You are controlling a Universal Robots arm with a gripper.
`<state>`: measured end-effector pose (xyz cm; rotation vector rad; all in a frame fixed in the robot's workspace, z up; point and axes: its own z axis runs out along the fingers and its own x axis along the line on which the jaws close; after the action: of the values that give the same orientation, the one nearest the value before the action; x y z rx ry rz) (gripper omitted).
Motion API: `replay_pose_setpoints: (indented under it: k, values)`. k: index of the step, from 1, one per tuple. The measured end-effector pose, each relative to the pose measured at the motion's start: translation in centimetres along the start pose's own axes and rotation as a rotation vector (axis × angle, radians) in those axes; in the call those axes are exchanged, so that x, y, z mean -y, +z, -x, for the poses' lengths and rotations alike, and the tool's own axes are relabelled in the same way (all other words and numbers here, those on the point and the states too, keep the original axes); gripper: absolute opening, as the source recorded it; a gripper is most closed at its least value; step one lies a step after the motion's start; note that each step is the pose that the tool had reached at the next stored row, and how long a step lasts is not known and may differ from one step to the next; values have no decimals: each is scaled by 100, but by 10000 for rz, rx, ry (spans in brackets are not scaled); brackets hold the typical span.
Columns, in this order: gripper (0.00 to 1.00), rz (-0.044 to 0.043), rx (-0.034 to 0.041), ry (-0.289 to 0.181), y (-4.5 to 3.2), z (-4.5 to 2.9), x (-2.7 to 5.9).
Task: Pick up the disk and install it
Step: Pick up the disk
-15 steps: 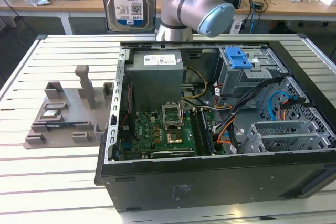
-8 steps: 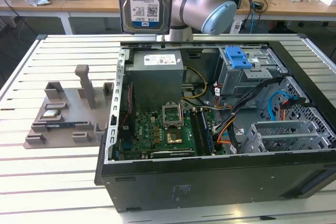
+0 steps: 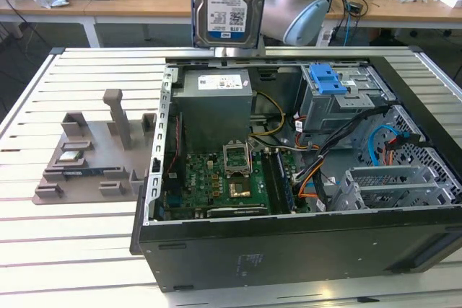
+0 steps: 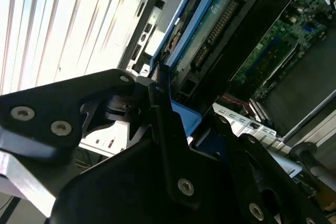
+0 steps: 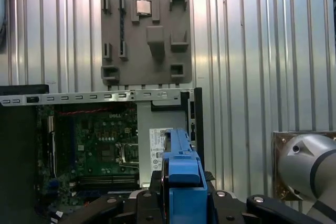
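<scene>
Above the rear edge of the open computer case (image 3: pixel 289 250), the disk (image 3: pixel 224 5) hangs upright with its labelled face toward the exterior view, over the grey power supply (image 3: pixel 216 102) and clear of everything inside. The gripper (image 5: pixel 184 184) is clamped on it. In the first wrist view a blue side rail (image 5: pixel 181 148) stands squeezed between the black fingers (image 5: pixel 157 179), and in the second wrist view the same fingers (image 4: pixel 157 95) pinch the rail's end, with the drive's green circuit board (image 4: pixel 220 22) exposed beyond.

As a judgement, this is a dense, rigid block: it won't sag or bend, but its weight hangs well below the grip and it could swing or slip if the hold is shallow. The metal faces look smooth, and the plastic rails probably give a little under pressure. The bare circuit board and its connector are the fragile parts — so the long edges and rails are the sensible places to hold it, never the board side. A knock against the case wall or the drive cage (image 3: pixel 339 106) could harm it.
</scene>
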<state>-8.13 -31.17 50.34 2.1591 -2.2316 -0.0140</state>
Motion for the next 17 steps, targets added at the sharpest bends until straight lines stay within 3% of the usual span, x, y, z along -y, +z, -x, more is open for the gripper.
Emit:
replay_pose_setpoints:
  k: [11,17]
  values:
    - [37,21,-1,0,12,-293,212]
    - [37,44,-1,0,16,-455,372]
